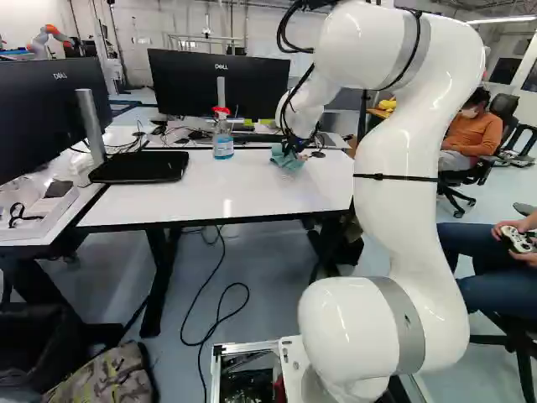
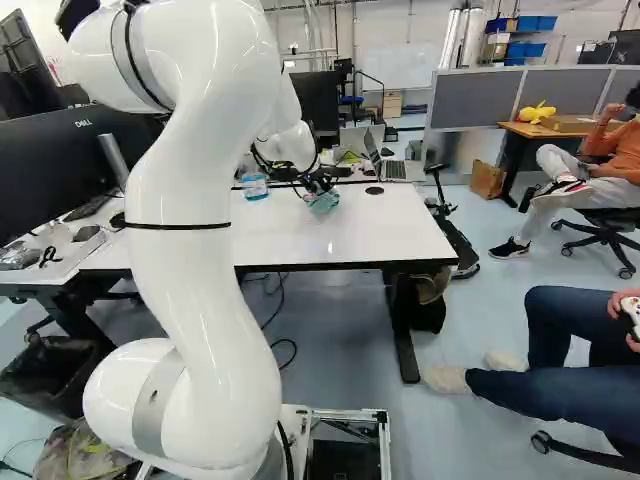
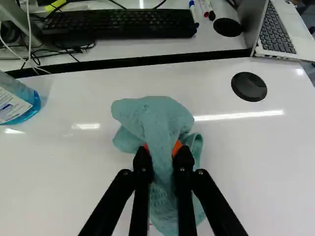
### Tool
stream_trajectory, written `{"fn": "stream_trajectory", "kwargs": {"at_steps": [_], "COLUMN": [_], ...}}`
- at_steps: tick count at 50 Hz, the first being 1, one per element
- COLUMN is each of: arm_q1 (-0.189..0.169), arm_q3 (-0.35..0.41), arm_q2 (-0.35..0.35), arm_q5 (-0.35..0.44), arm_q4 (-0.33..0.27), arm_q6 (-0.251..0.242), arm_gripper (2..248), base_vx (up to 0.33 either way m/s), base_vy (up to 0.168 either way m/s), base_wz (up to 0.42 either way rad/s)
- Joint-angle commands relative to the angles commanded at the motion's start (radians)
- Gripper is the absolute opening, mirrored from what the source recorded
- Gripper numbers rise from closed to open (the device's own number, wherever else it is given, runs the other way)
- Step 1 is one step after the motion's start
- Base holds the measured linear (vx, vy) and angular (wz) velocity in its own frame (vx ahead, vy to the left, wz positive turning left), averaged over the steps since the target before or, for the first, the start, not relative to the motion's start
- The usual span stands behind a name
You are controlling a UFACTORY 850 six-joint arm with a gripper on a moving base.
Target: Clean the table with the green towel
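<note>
Wrist view alone shows marker pens [image 3: 195,14], beyond jaws clenched on the green towel [image 3: 157,118].

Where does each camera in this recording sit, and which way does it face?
Left base view: behind the arm, to its left, facing ahead and slightly down at the table; the arm stands right of the middle.
Right base view: behind the arm, to its right, facing likewise; the arm stands left of the middle.
Wrist view: on the wrist, looking along the pincer at the table; its two fingers show, shut on the green towel.
Both base views share arm, table, green towel and spray bottle.
</note>
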Motion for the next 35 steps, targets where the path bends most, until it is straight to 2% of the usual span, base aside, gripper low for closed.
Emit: {"fn": "stream_trajectory", "kwargs": {"at_steps": [14, 35], "arm_q1": [0.0, 0.0], "arm_q3": [-0.008, -0.008], "arm_q2": [-0.033, -0.033], "arm_q5": [0.015, -0.004], "arm_q4": [0.0, 0.0], "arm_q6": [0.0, 0.0], "arm_gripper": [56, 56], "base_vx": [0.0, 0.0], "base_vy": [0.0, 0.0], "base_wz": [0.0, 0.0]}}
